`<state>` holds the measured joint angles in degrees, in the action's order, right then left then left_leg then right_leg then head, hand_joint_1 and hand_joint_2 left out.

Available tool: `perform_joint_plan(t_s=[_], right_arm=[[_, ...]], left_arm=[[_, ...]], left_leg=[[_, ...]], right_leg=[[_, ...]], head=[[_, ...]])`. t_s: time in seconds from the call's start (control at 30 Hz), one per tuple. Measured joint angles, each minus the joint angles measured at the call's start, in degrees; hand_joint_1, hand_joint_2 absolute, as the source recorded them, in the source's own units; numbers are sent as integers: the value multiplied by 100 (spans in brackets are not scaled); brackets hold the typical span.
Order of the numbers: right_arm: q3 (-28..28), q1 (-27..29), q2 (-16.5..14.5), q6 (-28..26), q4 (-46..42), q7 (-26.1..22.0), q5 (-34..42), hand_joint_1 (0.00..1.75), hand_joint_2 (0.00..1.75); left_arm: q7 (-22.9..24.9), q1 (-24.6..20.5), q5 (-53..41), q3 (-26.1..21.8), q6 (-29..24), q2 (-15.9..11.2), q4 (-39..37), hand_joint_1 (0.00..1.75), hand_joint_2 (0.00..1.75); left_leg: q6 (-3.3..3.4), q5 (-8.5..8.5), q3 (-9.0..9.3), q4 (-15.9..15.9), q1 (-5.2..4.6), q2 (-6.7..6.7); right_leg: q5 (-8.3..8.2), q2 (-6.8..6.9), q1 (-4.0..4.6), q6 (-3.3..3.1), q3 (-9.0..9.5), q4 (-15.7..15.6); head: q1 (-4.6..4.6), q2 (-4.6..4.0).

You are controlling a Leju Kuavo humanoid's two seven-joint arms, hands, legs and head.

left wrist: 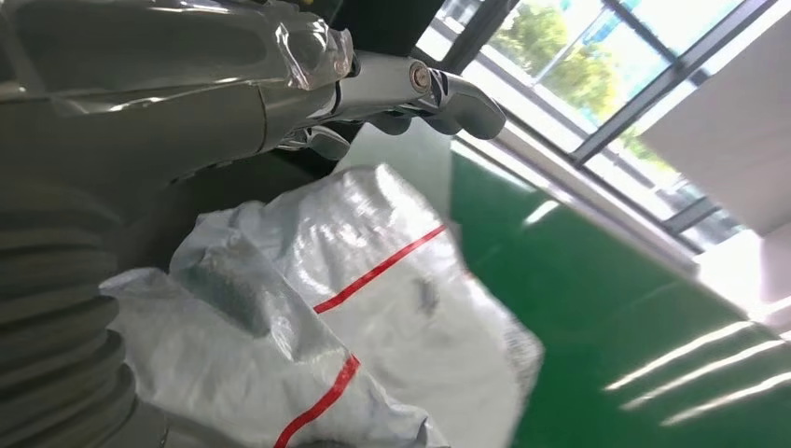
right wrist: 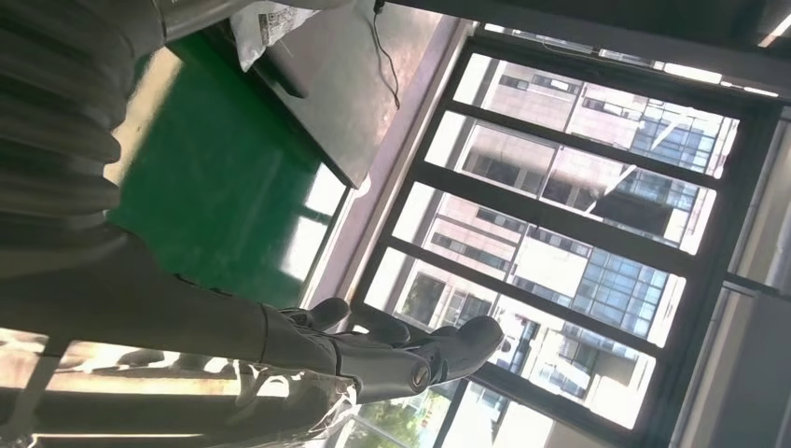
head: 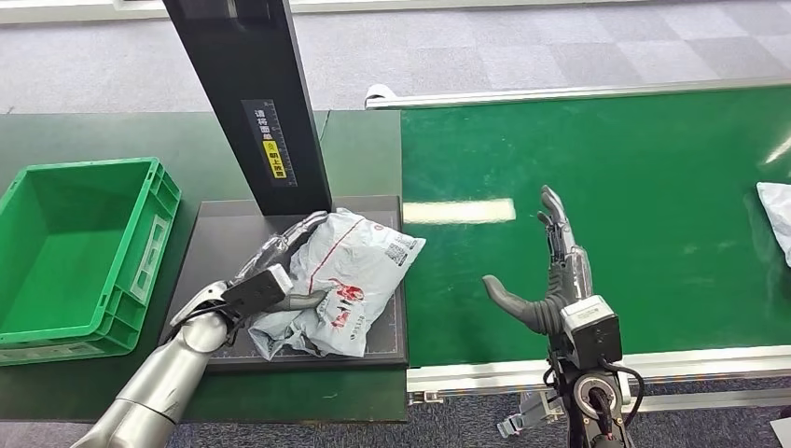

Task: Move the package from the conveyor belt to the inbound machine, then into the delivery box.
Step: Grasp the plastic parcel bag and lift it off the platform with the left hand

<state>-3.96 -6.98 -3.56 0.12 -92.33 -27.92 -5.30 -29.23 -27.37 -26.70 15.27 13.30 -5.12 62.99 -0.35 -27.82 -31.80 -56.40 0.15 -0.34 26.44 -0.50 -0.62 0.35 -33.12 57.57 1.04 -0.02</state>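
Left hand lay along the package's left edge on the dark platform of the inbound machine. Fingers ran up behind the bag toward the black column and the thumb pressed onto its front face, but the hand was open, not grasping the package. Fingertips were partly hidden behind the plastic. The machine's column was cut off at the frame's top. In the left wrist view the package showed crumpled, with red stripes; its far end was blurred.

Package long axis ran diagonally, near-left to far-right; the label end pointed toward the conveyor belt.

Right hand stood above the belt, fingers extended and apart, thumb out, holding nothing.

Second white parcel was cut off at the right edge. Green delivery box sat left of the platform.
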Motion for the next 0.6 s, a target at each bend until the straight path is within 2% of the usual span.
perform_joint_plan(t_s=[0.13, 0.23, 0.27, 0.37, 0.4, 0.6], right_arm=[[13, 157, -3, 81, -163, 0, 42, 0, 175], [19, 242, -11, 160, -253, -18, 130, 0, 175], [20, 256, -14, 178, -269, -26, 149, 0, 175], [21, 264, -26, 196, -281, -37, 181, 0, 175], [22, 263, -31, 196, -281, -37, 196, 0, 175], [23, 232, -67, 209, -274, -37, 249, 0, 175]], left_arm=[[53, -69, -166, 195, -504, -10, -618, 0, 175], [51, -185, -233, 234, -686, -8, -1181, 0, 175], [41, -232, -262, 248, -720, -6, -1360, 12, 175], [3, -370, -334, 308, -770, 1, -1797, 143, 175], [-11, -412, -347, 326, -759, 3, -1909, 175, 175], [-244, -482, -139, 339, -644, -23, -2149, 175, 175]], left_leg=[[-1, 1, 0, 0, 1, 0], [-1, 1, 1, 1, 1, 0], [-1, 1, 3, 1, 1, 0], [0, 0, 13, 1, 1, -1], [0, 0, 17, 2, 0, -1], [1, -1, 44, 4, 0, -4]], right_leg=[[0, 0, 2, 0, 0, 0], [0, 0, 2, 0, 3, 1], [0, 0, 2, 0, 5, 1], [1, 1, 1, 1, 19, 1], [2, 1, 0, 1, 26, 1], [4, 3, -1, 2, 59, 0]], head=[[0, 0], [0, 0], [-1, 0], [-1, 0], [-1, 0], [-1, 0]])
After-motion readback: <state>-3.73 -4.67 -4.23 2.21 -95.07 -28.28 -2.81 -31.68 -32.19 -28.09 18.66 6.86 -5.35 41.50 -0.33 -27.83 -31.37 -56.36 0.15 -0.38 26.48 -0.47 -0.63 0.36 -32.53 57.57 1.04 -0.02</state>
